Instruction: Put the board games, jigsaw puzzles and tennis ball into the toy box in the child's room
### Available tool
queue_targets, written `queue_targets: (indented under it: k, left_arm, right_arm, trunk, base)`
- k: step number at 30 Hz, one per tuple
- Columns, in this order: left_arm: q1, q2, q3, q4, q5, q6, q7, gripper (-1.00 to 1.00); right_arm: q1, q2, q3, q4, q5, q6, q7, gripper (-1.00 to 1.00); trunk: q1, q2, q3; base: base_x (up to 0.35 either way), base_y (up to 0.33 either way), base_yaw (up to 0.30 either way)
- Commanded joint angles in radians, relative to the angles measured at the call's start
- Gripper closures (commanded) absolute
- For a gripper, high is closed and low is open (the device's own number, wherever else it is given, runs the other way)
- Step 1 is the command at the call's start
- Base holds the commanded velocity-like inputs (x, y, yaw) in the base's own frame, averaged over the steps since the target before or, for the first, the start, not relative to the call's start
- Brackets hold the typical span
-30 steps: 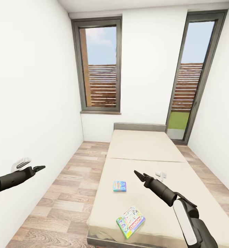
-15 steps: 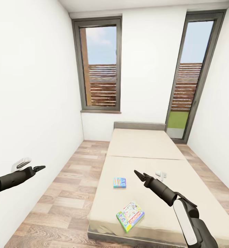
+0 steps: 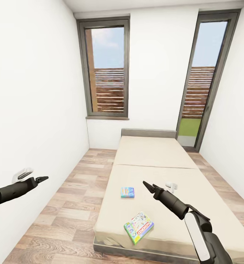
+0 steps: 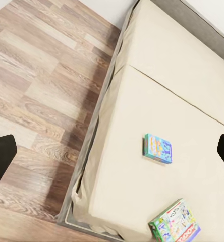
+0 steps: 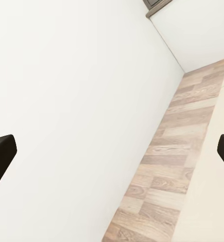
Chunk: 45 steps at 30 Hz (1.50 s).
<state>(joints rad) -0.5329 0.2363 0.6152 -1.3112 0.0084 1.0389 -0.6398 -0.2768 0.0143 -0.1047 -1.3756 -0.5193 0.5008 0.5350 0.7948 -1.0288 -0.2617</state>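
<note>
The robot faces a narrow room with white walls, a wood-plank floor (image 3: 72, 205) and two tall windows (image 3: 108, 69) with brown slats behind them. A beige bed (image 3: 151, 157) runs lengthwise toward a low grey headboard (image 3: 148, 133) at the far wall. Two board games lie on the mattress near its foot end: a small blue box (image 3: 127, 192) sits flat, a little toward the bed's left edge, and a larger green-edged box (image 3: 139, 227) lies turned at an angle close to the foot edge, well apart from the first. In the left wrist view the blue box (image 4: 158, 148) and the larger box (image 4: 174, 229) lie on the mattress between the two dark fingertips (image 4: 1, 156), which stand wide apart, so that gripper is released and empty. The left gripper (image 3: 42, 179) hangs over the floor beside the left wall. The right gripper (image 3: 148, 186) hovers above the mattress, its fingers likewise spread, holding nothing.
</note>
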Motion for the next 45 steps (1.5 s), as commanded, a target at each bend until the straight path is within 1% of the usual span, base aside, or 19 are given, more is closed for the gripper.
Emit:
queue_targets:
  k: [1, 8, 13, 16, 19, 22, 27, 31, 34, 36, 42, 44, 45]
  left_arm:
    - [-0.001, 0.000, 0.001, 0.000, 0.001, 0.007, -0.003, -1.00]
    - [-0.001, 0.000, 0.001, 0.000, 0.001, 0.007, -0.003, -1.00]
    - [-0.001, 0.000, 0.001, -0.001, 0.001, 0.007, -0.003, -1.00]
    - [-0.001, 0.000, 0.001, 0.000, 0.001, 0.007, -0.003, -1.00]
    - [-0.001, 0.000, 0.001, 0.000, 0.001, 0.007, -0.003, -1.00]
    - [-0.001, 0.000, 0.001, 0.000, 0.001, 0.007, -0.003, -1.00]
    - [-0.001, 0.000, 0.001, 0.000, 0.001, 0.007, -0.003, -1.00]
    - [-0.001, 0.000, 0.000, 0.000, 0.001, 0.007, -0.003, -1.00]
    - [-0.001, -0.001, -0.002, 0.000, 0.001, 0.007, -0.003, -1.00]
    - [-0.001, -0.001, -0.004, 0.000, 0.000, 0.007, -0.003, -1.00]
    - [-0.001, -0.002, -0.006, 0.000, 0.000, 0.007, -0.003, -1.00]
    - [-0.002, -0.002, -0.006, 0.000, 0.000, 0.007, -0.003, -1.00]
    - [-0.002, -0.002, -0.007, 0.000, 0.000, 0.007, -0.003, -1.00]
  right_arm:
    - [-0.001, 0.001, -0.003, 0.000, -0.007, 0.009, 0.001, -1.00]
    - [-0.001, 0.002, -0.004, 0.005, -0.008, 0.011, -0.002, -1.00]
    - [-0.003, 0.004, -0.003, 0.017, -0.008, 0.016, -0.004, -1.00]
    - [-0.005, 0.011, -0.003, 0.026, -0.008, 0.017, -0.004, -1.00]
    - [-0.009, 0.029, -0.005, 0.046, -0.007, 0.019, -0.006, -1.00]
    - [-0.013, 0.040, -0.006, 0.067, -0.007, 0.021, -0.009, -1.00]
    - [-0.037, 0.049, -0.008, 0.109, -0.008, 0.032, -0.038, -1.00]
    - [-0.052, 0.050, -0.012, 0.135, -0.012, 0.078, -0.052, -1.00]
    - [-0.058, 0.051, -0.015, 0.152, -0.028, 0.125, -0.058, -1.00]
    - [-0.062, 0.051, -0.016, 0.180, -0.055, 0.157, -0.063, -1.00]
    - [-0.087, 0.042, -0.018, 0.261, -0.123, 0.189, -0.066, -1.00]
    - [-0.097, 0.037, -0.019, 0.314, -0.149, 0.194, -0.066, -1.00]
    - [-0.100, 0.036, -0.019, 0.331, -0.155, 0.196, -0.065, -1.00]
  trunk:
    - [0.004, -0.008, -0.005]
    - [0.031, -0.057, -0.027]
    - [0.050, -0.092, -0.042]
    - [0.062, -0.113, -0.052]
    - [0.073, -0.134, -0.061]
    - [0.085, -0.155, -0.070]
    - [0.104, -0.190, -0.086]
    - [0.119, -0.218, -0.099]
    - [0.131, -0.239, -0.108]
    - [0.138, -0.253, -0.114]
    - [0.161, -0.295, -0.133]
    - [0.169, -0.309, -0.139]
    - [0.173, -0.316, -0.142]
  base:
    - [-0.003, 0.000, 0.000]
    - [-0.002, 0.000, 0.000]
    - [-0.141, 0.000, 0.000]
    - [-0.231, 0.000, 0.000]
    - [-0.138, 0.000, 0.000]
    - [-0.071, 0.000, 0.000]
    - [-0.027, 0.000, 0.000]
    - [-0.009, 0.000, 0.000]
    - [-0.004, 0.000, 0.000]
    - [-0.002, 0.000, 0.000]
    - [0.000, 0.000, 0.000]
    - [0.000, 0.000, 0.000]
    - [0.000, 0.000, 0.000]
